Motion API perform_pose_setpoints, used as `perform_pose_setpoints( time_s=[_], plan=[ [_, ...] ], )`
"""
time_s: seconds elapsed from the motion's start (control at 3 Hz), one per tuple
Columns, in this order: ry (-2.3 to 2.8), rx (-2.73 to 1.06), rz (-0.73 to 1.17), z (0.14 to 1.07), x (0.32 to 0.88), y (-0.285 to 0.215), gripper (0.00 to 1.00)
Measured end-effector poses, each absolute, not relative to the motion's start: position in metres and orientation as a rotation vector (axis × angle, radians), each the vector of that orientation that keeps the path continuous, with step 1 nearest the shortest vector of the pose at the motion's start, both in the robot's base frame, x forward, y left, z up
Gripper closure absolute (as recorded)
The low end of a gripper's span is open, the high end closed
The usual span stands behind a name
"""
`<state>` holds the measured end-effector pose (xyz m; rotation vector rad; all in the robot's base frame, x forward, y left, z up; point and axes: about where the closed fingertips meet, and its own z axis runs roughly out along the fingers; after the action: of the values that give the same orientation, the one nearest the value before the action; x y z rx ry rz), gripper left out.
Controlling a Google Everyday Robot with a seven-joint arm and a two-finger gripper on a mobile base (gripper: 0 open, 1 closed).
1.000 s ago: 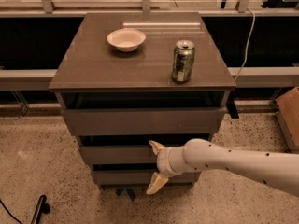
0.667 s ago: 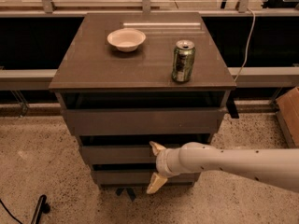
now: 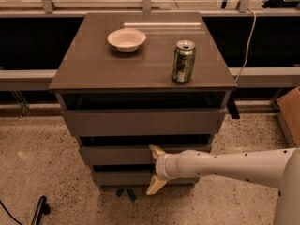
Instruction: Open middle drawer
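Speckled floor lay around a dark cabinet [image 3: 117,67] bearing a white bowl [image 3: 126,39] and a green can [image 3: 183,61]. Its middle drawer [image 3: 115,156] sat second of three fronts. The gripper [image 3: 150,170] was against that front, fingers spread wide apart vertically.

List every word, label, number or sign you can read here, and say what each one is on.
No text can be read anywhere.
Green can on the cabinet top: its printing is too blurred to read.
White bowl and middle drawer front: no markings show.
Gripper, at the middle drawer's front with its fingers spread: no label shows.
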<state>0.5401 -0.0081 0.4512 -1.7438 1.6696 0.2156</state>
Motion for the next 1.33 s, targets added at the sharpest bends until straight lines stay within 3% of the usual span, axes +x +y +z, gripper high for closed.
perform_pose_setpoints(
  time_s=[0.67, 1.0, 1.33],
  plan=[
    [1.664, -1.779, 0.218, 0.433, 0.552, 0.008, 0.04],
    [1.667, -1.802, 0.217, 0.424, 0.559, 0.01, 0.17],
    [1.664, -1.787, 0.211, 0.423, 0.569, 0.008, 0.23]
  ],
)
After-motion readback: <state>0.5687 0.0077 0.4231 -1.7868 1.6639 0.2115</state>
